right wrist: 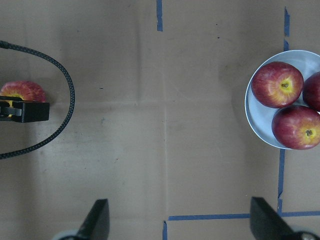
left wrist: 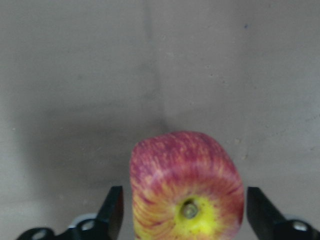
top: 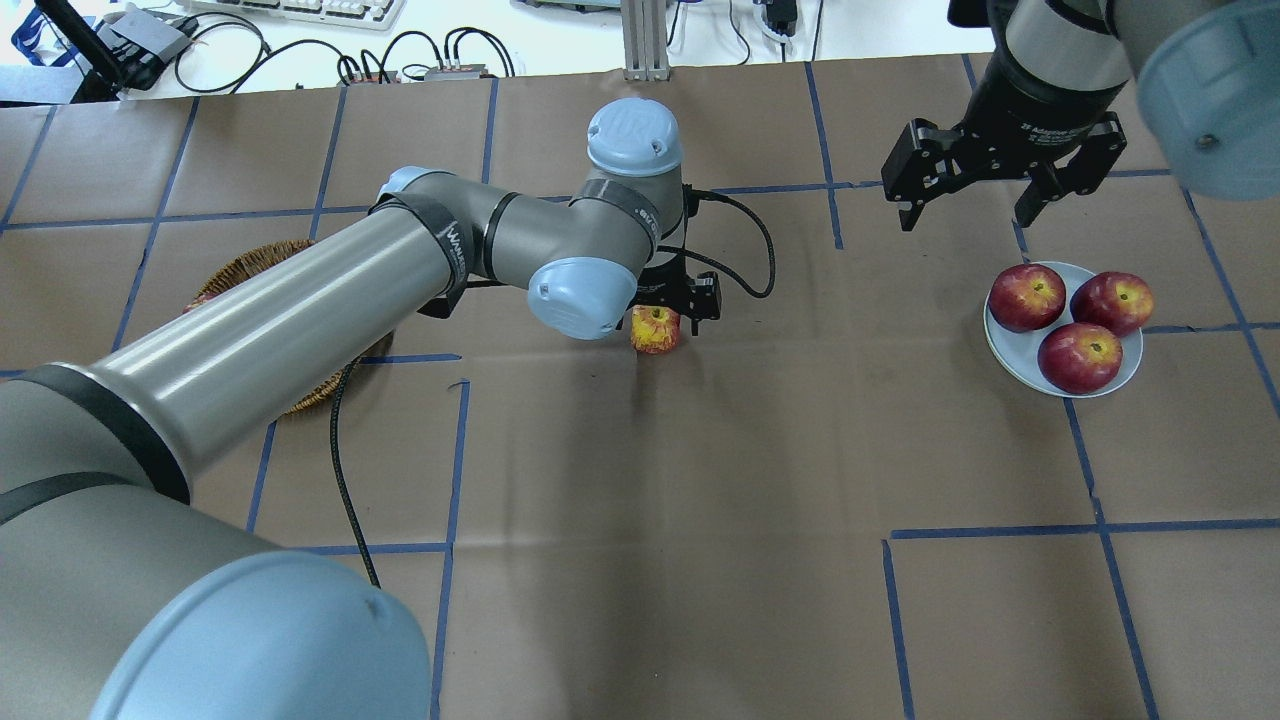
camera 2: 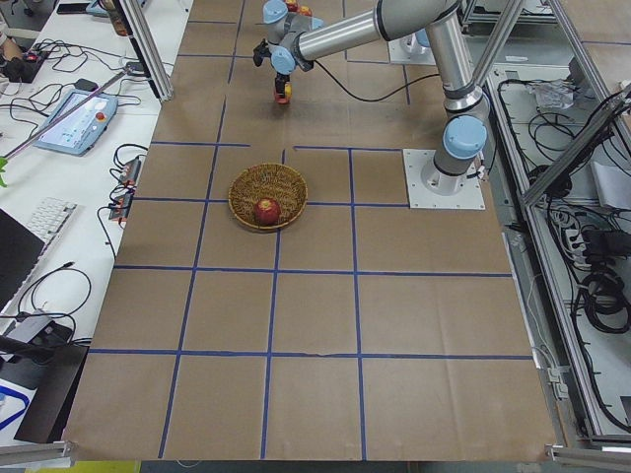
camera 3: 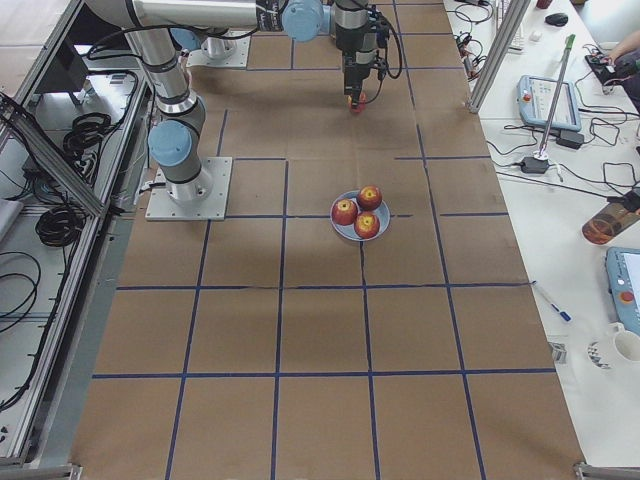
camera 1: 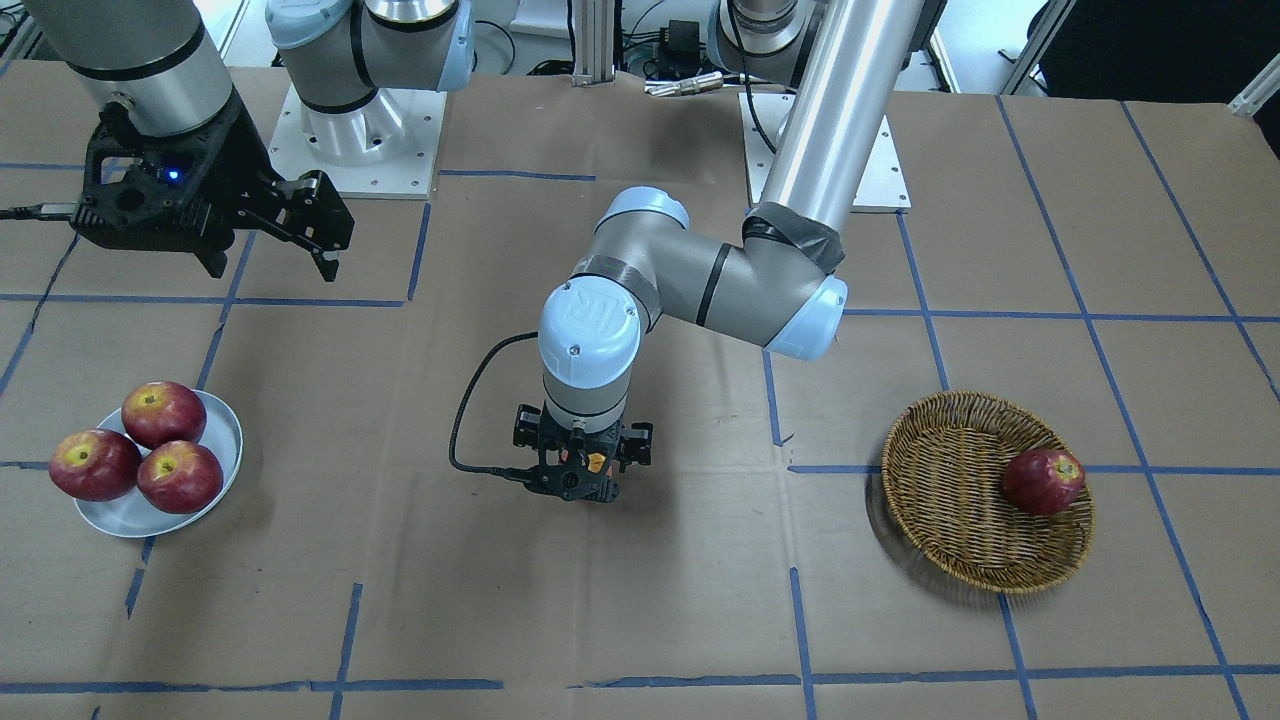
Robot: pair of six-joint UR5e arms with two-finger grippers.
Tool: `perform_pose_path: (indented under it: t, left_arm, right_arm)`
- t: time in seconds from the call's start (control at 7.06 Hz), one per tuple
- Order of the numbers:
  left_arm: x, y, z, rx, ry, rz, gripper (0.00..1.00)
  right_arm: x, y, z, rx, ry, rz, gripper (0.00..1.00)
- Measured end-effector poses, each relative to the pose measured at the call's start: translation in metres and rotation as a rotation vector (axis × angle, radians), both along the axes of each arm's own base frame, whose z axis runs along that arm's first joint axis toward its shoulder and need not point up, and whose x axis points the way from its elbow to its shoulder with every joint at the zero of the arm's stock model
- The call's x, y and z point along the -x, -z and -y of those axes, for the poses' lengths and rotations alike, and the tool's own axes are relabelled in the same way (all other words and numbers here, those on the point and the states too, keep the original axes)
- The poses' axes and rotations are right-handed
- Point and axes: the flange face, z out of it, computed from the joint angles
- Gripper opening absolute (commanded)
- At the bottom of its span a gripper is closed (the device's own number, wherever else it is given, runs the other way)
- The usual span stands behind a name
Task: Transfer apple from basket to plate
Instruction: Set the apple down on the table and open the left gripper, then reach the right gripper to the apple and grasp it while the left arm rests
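The pinkish-red apple (left wrist: 185,170) with a yellow stem hollow is at the middle of the table, out of the basket, and also shows in the overhead view (top: 655,330). My left gripper (left wrist: 181,200) points down over it with its fingers open on either side, a small gap showing at each. The apple seems to rest on the paper. The wicker basket (camera 1: 950,500) holds one dark red apple (camera 1: 1043,481). The pale plate (camera 1: 125,515) carries three dark red apples. My right gripper (top: 965,215) hovers open and empty behind the plate (top: 1000,340).
Brown paper with blue tape lines covers the table. A black cable (top: 745,235) loops from my left wrist. My left arm (top: 300,320) hides most of the basket in the overhead view. The arm bases (camera 1: 350,140) stand at the robot's edge.
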Motion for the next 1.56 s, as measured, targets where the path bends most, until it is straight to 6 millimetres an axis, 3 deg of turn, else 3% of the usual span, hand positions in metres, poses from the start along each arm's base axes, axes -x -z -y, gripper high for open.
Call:
perform_pose_path:
  t: [0.14, 0.43, 0.71, 0.85, 0.99, 1.13, 1.28, 1.56]
  left_arm:
    - [-0.005, -0.028, -0.005, 0.005, 0.001, 0.000, 0.98]
    - [-0.039, -0.116, -0.020, 0.008, 0.009, 0.006, 0.98]
    - [-0.098, -0.219, -0.048, 0.002, -0.005, 0.007, 0.98]
    - [-0.134, -0.258, -0.064, -0.001, -0.009, 0.007, 0.98]
    - [-0.166, -0.286, -0.081, -0.003, -0.013, 0.006, 0.98]
    - [-0.188, -0.307, -0.102, 0.001, -0.003, 0.005, 0.98]
    - [-0.197, -0.315, -0.116, 0.003, 0.013, 0.005, 0.98]
    - [-0.203, -0.310, -0.119, -0.009, 0.038, 0.003, 0.98]
  right_arm:
    - [-0.001, 0.000, 0.000, 0.000, 0.001, 0.000, 1.00]
    - [-0.001, -0.002, 0.000, 0.012, 0.003, -0.005, 1.00]
    - [-0.002, 0.000, 0.005, 0.022, 0.001, -0.006, 1.00]
    - [-0.005, 0.002, 0.007, 0.020, 0.005, -0.003, 1.00]
    - [-0.013, 0.007, 0.012, 0.025, 0.018, 0.003, 1.00]
    - [-0.035, 0.014, 0.017, 0.039, 0.024, 0.007, 1.00]
    - [-0.066, 0.024, 0.019, 0.050, 0.019, 0.009, 1.00]
    - [-0.134, 0.056, 0.023, 0.073, 0.038, 0.022, 1.00]
